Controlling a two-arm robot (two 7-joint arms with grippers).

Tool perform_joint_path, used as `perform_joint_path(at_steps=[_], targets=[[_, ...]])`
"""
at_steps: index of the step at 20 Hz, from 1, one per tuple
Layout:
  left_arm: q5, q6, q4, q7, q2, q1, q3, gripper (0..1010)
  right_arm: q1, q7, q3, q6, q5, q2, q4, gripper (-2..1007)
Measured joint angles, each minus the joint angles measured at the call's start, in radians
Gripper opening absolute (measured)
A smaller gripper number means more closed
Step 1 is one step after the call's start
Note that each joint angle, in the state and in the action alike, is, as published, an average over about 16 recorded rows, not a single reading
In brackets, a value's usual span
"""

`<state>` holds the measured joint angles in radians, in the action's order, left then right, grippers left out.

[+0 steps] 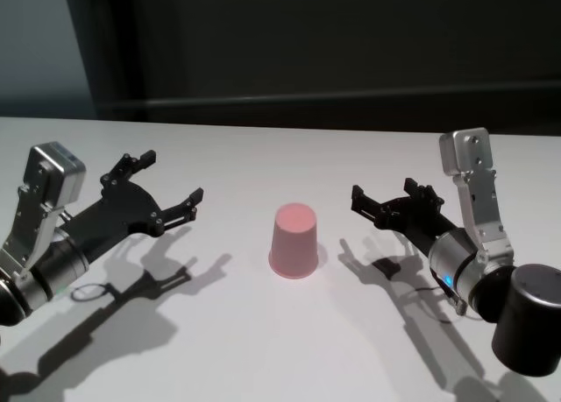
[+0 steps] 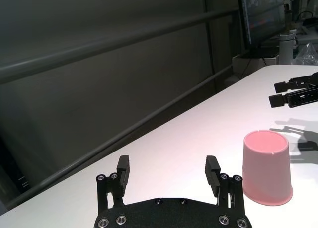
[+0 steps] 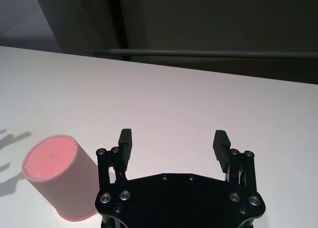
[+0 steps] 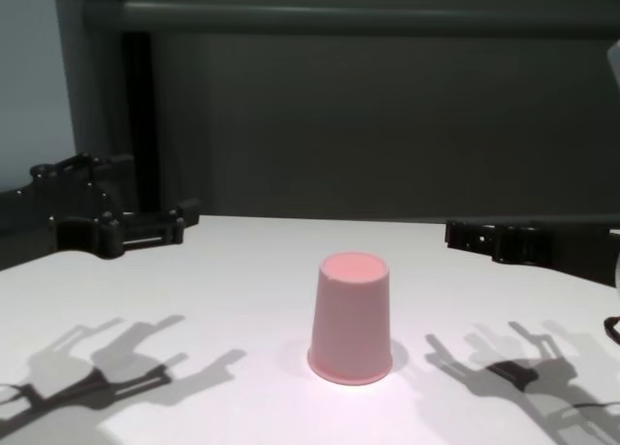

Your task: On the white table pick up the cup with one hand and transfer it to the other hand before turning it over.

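white table (image 1: 263, 349), matte, plain top. one item on it: pink cup (image 1: 294, 241) standing upside down, wide rim flat on the surface, narrow base up, roughly mid-table. shadows fall on the top either side of it

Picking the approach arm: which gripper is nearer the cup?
Right, slightly. The right gripper hovers open just off one side of the upside-down cup; the left gripper, also open, sits farther off the opposite side.

A dark wall (image 1: 351, 43) with horizontal rails (image 4: 349, 16) stands behind the surface. A monitor (image 2: 261, 14) sits farther off. Overhead light throws sharp shadows.
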<state>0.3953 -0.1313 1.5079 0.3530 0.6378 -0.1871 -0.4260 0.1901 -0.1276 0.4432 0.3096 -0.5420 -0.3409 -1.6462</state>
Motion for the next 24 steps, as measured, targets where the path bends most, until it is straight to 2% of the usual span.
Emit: perform_joint_path(at_steps=[6,24], targets=[[0.000,0.000,0.000,0.000,0.000,0.000,0.000,1001,-0.009,0.001,-0.004,0.000,0.000,-0.001,0.007,1002],[0.000,0.000,0.000,0.000,0.000,0.000,0.000,1001,0.000,0.003,0.002,0.004,0.000,0.000,0.004,1002]])
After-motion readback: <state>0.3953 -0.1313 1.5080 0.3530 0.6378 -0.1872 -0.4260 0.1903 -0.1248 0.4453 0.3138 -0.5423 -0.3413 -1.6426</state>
